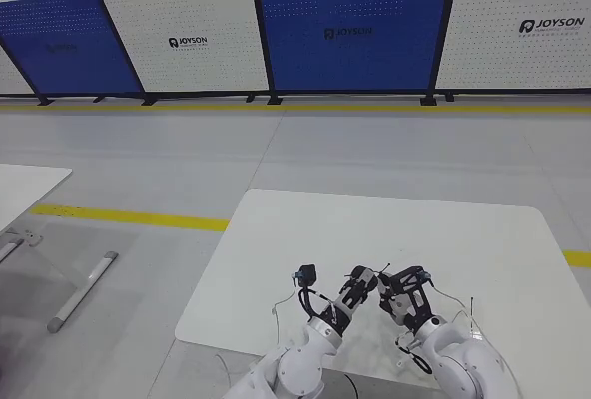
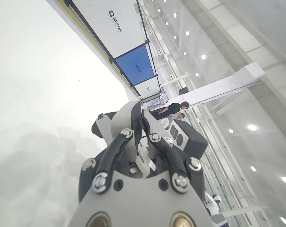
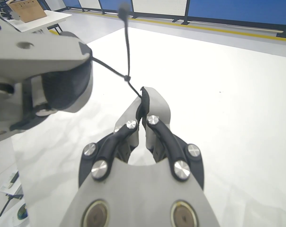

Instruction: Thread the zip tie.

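Note:
A thin black zip tie [image 3: 126,78] hangs in the air between my two grippers, above the near part of the white table [image 1: 425,229]. My right gripper [image 3: 142,93] is shut on one end of it. From there the strap runs through a small knot-like head to my left gripper [image 3: 87,56], which is shut on the other stretch. A loose strand rises from the head to a blurred tip [image 3: 123,9]. In the top view the left gripper [image 1: 360,283] and right gripper [image 1: 400,283] sit close together. In the left wrist view the gripper [image 2: 141,113] has its pads pressed together.
The table [image 3: 204,83] stretches bare beyond the grippers to its far edge. A second white table [image 1: 6,190] stands to the left, with a cardboard box [image 3: 25,9] on it. Blue and white partition panels [image 1: 355,40] line the back behind a yellow floor line.

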Controlling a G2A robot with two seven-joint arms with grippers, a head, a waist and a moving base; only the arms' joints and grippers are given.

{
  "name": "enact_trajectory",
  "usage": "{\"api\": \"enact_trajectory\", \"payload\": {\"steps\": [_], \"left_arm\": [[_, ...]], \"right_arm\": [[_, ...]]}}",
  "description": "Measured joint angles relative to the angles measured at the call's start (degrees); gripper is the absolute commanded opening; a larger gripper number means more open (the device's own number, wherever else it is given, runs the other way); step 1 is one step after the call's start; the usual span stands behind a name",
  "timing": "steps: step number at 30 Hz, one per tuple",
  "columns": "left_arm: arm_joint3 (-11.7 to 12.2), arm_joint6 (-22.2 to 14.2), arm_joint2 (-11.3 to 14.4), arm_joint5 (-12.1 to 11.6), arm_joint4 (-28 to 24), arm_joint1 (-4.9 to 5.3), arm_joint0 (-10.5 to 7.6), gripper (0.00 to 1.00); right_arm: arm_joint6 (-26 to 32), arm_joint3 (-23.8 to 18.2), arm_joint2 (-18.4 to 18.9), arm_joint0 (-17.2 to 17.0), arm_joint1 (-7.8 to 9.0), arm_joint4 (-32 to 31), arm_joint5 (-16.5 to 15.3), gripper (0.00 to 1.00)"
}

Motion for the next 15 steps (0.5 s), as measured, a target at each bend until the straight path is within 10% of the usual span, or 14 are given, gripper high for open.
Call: {"api": "enact_trajectory", "payload": {"steps": [15], "left_arm": [[-2.7, -0.3, -2.0, -2.8, -0.4, 0.64, 2.63, 0.0]], "right_arm": [[-0.6, 1.2, -0.6, 0.1, -0.01, -0.3, -0.2, 0.0]]}}
